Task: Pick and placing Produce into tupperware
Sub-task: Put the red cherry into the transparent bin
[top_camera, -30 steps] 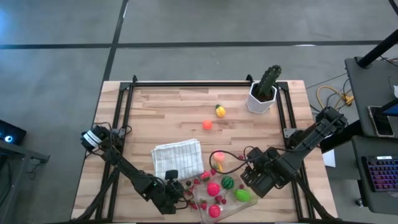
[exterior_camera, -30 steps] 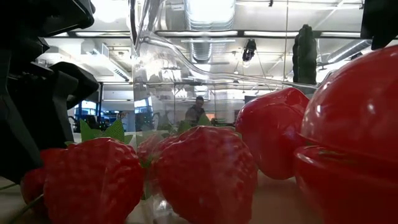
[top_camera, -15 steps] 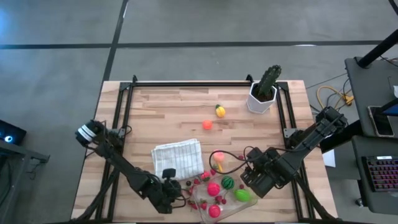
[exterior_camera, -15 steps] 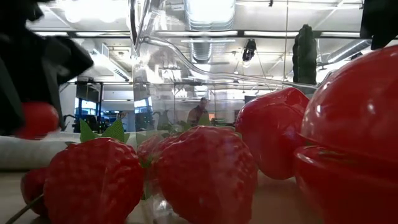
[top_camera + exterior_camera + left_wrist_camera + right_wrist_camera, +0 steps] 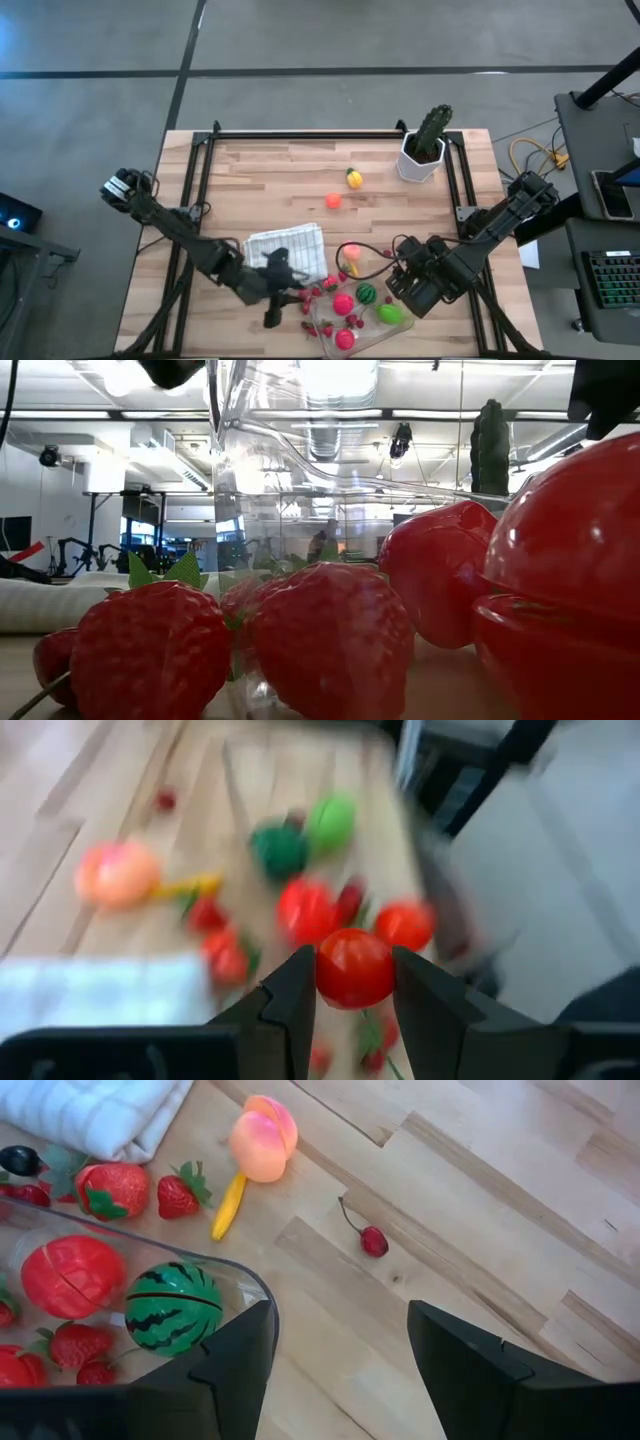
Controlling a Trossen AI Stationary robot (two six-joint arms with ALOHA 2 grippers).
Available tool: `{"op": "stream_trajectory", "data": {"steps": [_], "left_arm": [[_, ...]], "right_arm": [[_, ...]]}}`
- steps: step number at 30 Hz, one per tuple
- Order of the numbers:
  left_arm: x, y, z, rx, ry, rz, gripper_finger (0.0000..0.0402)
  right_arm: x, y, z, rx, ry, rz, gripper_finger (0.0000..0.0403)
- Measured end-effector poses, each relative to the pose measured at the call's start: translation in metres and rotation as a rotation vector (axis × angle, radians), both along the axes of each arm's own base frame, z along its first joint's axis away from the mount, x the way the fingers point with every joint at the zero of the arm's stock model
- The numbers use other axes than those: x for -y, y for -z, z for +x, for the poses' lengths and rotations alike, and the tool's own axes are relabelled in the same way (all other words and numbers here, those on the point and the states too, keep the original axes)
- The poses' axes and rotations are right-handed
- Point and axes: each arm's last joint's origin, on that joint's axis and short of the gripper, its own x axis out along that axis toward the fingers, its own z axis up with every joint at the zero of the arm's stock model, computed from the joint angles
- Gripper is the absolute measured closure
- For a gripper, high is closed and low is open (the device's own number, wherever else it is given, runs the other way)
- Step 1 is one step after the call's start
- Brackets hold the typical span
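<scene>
The clear tupperware point(image 5: 358, 322) sits at the table's near edge and holds a pink ball point(image 5: 343, 303), a watermelon point(image 5: 173, 1308), a green fruit point(image 5: 390, 313) and red pieces. Strawberries point(image 5: 318, 293) lie on the wood next to it. A peach point(image 5: 263, 1125), a yellow piece point(image 5: 228, 1205) and a cherry point(image 5: 373, 1240) lie beyond it. My left gripper point(image 5: 288, 283) hangs above the strawberries by the cloth, shut on a round red toy fruit point(image 5: 355, 968). My right gripper point(image 5: 340, 1380) is open at the tupperware's right corner. My left gripper pinches the round red fruit at its two opposite sides point(image 5: 322, 970) between the two fingers point(image 5: 295, 990). The fruit is lifted clear of the table, with the scattered produce and the tupperware below it.
A white checked folded cloth point(image 5: 285, 250) lies left of the produce. A cactus in a white pot point(image 5: 425, 145) stands at the far right corner. An orange fruit point(image 5: 333, 200) and a yellow one point(image 5: 354, 178) lie mid-table. In the low view, strawberries point(image 5: 330, 635) fill the foreground.
My left gripper has risen from the table at the near edge with the red fruit between its fingers. It has also moved toward the far edge and to the right, toward the strawberries. In the low view it has climbed almost out of the picture's top.
</scene>
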Motion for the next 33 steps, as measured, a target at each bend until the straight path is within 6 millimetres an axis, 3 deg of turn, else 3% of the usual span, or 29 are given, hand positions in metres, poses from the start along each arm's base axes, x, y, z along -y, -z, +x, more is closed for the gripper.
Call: {"op": "stream_trajectory", "data": {"steps": [3,7,15,18,22,26,33], "left_arm": [[-0.003,-0.006,0.015,0.087,0.027,-0.109,0.0304],[0.005,0.004,0.033,0.154,0.078,-0.196,0.0304],[0.015,0.033,0.049,-0.017,0.084,-0.512,0.0288],[0.02,0.038,0.056,0.016,0.095,-0.588,0.0279],[0.023,0.042,0.065,0.101,0.113,-0.628,0.0273],[0.022,0.049,0.068,0.079,0.09,-0.649,0.0272],[0.018,0.044,0.068,0.109,0.089,-0.619,0.0273]], "right_arm": [[-0.001,0.0,-0.001,0.001,-0.004,0.001,0.0179],[-0.004,0.0,-0.003,0.002,-0.018,0.002,0.0179],[-0.01,0.0,-0.008,0.003,-0.044,0.004,0.0179],[-0.01,0.0,-0.008,0.004,-0.044,0.004,0.0179],[-0.01,0.0,-0.008,0.004,-0.044,0.005,0.0179],[-0.01,0.0,-0.008,0.006,-0.044,0.006,0.0179],[-0.014,0.0,-0.01,-0.001,-0.071,0.019,0.0179]]}}
